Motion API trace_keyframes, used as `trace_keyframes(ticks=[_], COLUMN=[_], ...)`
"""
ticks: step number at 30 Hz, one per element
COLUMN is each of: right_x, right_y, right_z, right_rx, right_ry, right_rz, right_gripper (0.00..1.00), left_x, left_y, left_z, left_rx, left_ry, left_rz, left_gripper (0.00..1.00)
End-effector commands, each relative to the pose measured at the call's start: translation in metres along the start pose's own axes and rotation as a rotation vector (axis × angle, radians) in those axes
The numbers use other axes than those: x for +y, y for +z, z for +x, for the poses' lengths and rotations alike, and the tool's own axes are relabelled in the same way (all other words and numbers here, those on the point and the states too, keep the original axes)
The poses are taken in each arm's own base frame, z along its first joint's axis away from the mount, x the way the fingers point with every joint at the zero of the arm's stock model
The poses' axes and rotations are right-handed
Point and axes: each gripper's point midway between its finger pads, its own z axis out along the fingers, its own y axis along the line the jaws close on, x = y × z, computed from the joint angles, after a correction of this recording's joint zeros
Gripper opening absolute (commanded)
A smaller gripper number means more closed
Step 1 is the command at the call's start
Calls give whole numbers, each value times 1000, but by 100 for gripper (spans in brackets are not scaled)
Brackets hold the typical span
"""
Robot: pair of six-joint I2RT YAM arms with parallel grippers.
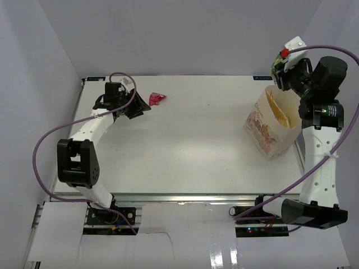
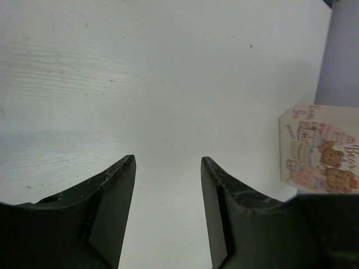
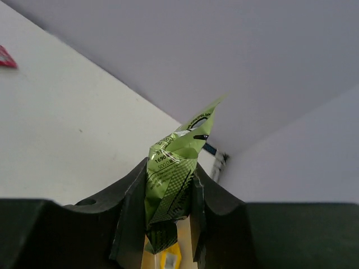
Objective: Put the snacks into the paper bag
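Observation:
My right gripper (image 1: 279, 70) hangs above the open top of the tan paper bag (image 1: 263, 131) at the right of the table. It is shut on a crumpled light green packet (image 3: 179, 147), which sticks up between the jaws of the right gripper (image 3: 170, 168). Yellow snack packs (image 1: 279, 112) show inside the bag, and a yellow pack (image 3: 173, 261) shows below the green packet. A pink wrapper (image 1: 157, 99) lies on the table at the far left. My left gripper (image 1: 138, 106) sits just left of it, open and empty (image 2: 168, 160). The bag's printed side (image 2: 318, 150) shows in the left wrist view.
Grey walls close in the white table (image 1: 185, 145) at the back and on both sides. Purple cables (image 1: 42, 151) loop off both arms. The right arm's base (image 1: 314, 213) stands at the near right edge.

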Motion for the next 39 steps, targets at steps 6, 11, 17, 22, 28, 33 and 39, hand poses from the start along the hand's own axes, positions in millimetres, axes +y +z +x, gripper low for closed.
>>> trace_keyframes(ticks=[6, 11, 17, 22, 28, 33, 39], right_x=[-37, -32, -30, -19, 4, 18, 23], right_y=[-19, -16, -10, -10, -8, -9, -7], right_z=[158, 197, 205, 168, 162, 170, 160], right_rx=[457, 549, 553, 427, 382, 384, 345], right_ry=[54, 91, 124, 128, 212, 245, 258], right_rz=[159, 127, 93, 31, -54, -89, -119], right_gripper=[8, 13, 77, 94, 95, 95, 96], left_x=[27, 47, 56, 52, 24, 25, 62], left_y=[57, 85, 114, 155, 189, 201, 216], left_z=[-39, -57, -69, -63, -80, -86, -70], left_rx=[-4, -30, -24, 4, -91, -137, -93], left_ry=[154, 194, 278, 346, 478, 624, 649], left_rz=[-92, -165, -182, -182, -167, -237, -361], left_gripper=[61, 63, 66, 68, 74, 74, 75])
